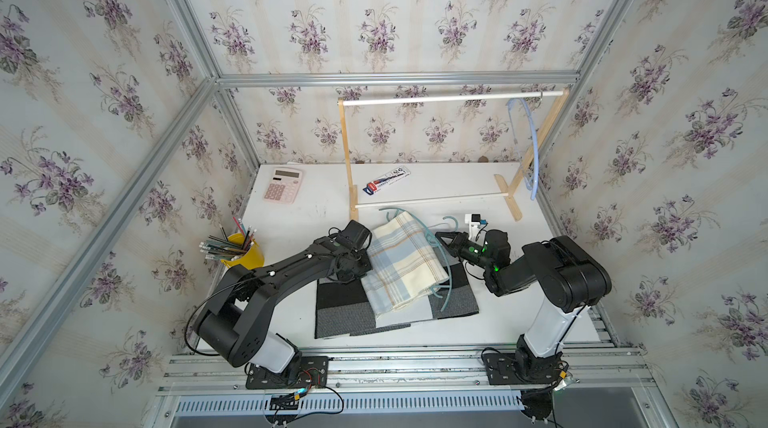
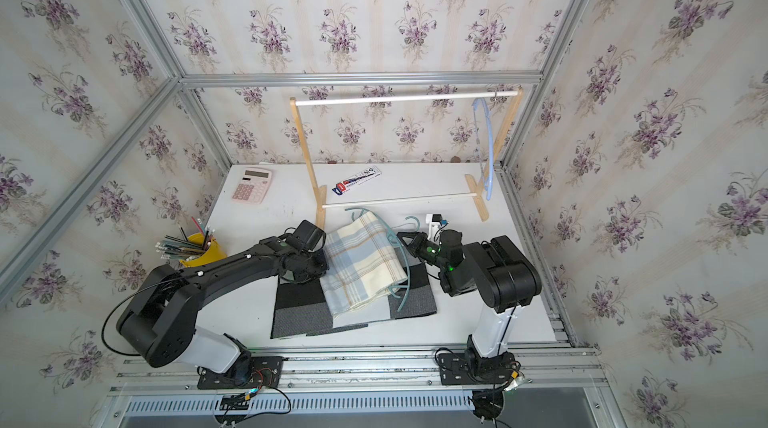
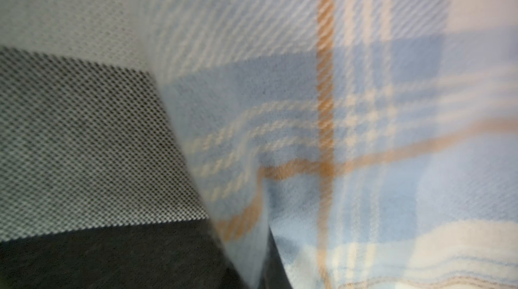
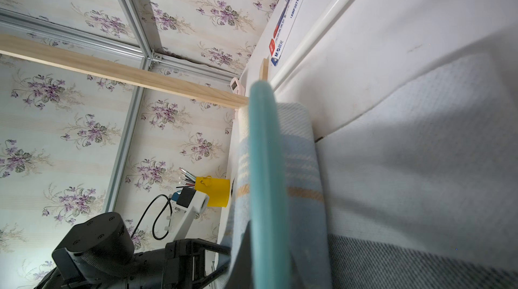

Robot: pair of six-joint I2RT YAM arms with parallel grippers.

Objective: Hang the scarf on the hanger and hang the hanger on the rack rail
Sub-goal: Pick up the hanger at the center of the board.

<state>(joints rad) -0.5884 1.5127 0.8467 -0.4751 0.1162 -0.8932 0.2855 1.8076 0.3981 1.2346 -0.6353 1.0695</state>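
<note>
Black right gripper (image 1: 441, 238) is clamping nearly closed on the teal hanger (image 4: 263, 161), pinching its arm near the hook. Opposite side, left gripper (image 1: 360, 265) is sitting at the scarf (image 1: 401, 264) edge, jaws closed. Fingers are hidden, but the wrist cam is showing plaid cloth bunching right at the tip, so it's looking like a pinch on the scarf. Scarf is lying folded over the hanger w/ hanger ends poking out, all above the grey/black mat (image 1: 340, 314) mid-table (image 1: 316, 206). Wooden rack (image 1: 347, 147) is standing behind, w/ blue hanger (image 1: 537, 152) hanging at its right end. Pink calculator (image 1: 282, 184) and pen box (image 1: 388, 181) are sitting at the back, yellow pencil cup (image 1: 249, 255) sitting beside the left arm.
</note>
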